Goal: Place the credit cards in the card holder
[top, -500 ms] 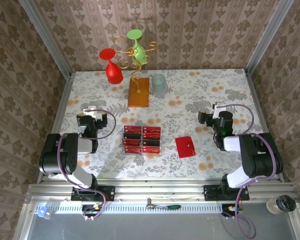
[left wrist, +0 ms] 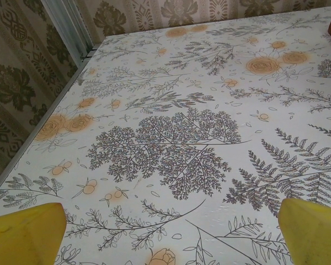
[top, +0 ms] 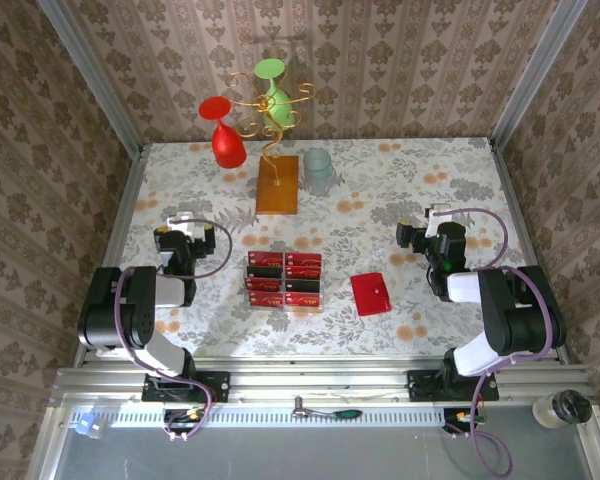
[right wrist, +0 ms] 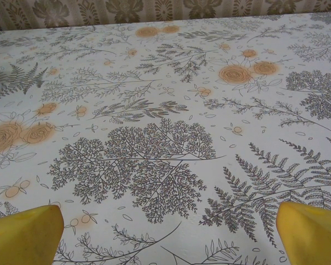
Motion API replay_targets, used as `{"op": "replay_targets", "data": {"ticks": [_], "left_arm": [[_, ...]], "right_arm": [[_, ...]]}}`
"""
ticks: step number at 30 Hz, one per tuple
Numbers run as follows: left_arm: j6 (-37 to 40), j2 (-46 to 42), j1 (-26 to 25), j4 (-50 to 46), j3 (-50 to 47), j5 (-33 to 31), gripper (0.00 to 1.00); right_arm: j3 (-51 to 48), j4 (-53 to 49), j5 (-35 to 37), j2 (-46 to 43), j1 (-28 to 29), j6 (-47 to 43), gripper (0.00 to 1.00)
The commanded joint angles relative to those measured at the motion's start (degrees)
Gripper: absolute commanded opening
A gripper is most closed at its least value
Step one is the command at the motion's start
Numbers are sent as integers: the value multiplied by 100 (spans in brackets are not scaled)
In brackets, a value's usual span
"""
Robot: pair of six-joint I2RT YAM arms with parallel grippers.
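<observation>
View from my console: left gripper [left wrist: 166, 236] and right gripper [right wrist: 168, 234] gape wide, empty, by the table's [top: 400, 180] side edges; credit cards [top: 283, 279] mid-table, closed card holder [top: 370, 294] near, rightward.

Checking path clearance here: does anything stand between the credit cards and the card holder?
Nothing visible does. The credit cards sit in a clear stand; the card holder lies flat to their right, with bare tablecloth between.

Yellow jaws stand wide apart at the bottom corners over a floral tablecloth [right wrist: 154, 138], wallpaper [right wrist: 71, 11] beyond.
</observation>
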Motion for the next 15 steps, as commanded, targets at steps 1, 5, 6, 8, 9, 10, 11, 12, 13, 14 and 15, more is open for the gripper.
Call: {"op": "replay_targets", "data": {"ticks": [1, 5, 6, 8, 9, 10, 11, 12, 13, 14, 15], "left_arm": [[-133, -54, 68, -141, 130, 110, 100], [-144, -49, 77, -141, 129, 130, 100], [-143, -53, 82, -149, 131, 130, 100], [-146, -51, 86, -150, 129, 135, 100], [-144, -54, 91, -161, 136, 128, 100], [-150, -50, 86, -163, 137, 142, 100], [-155, -46, 94, -167, 142, 143, 100], [-154, -53, 94, -176, 142, 140, 100], [-151, -49, 99, -181, 146, 148, 100], [-158, -49, 94, -183, 150, 147, 100], [-159, -51, 103, -182, 146, 160, 100]], "right_arm": [[88, 26, -55, -12, -25, -98, 100], [102, 17, -55, -4, -25, -98, 100], [105, 9, -60, -1, -25, -98, 100], [112, 0, -60, 4, -25, -98, 100], [106, 0, -66, 5, -25, -93, 100], [118, 0, -64, 4, -25, -96, 100], [122, -5, -72, 20, -25, -89, 100], [123, -9, -81, 14, -34, -83, 100], [131, -15, -90, 18, -34, -80, 100], [128, -18, -91, 25, -34, -78, 100], [123, -22, -91, 22, -41, -81, 100]]}}
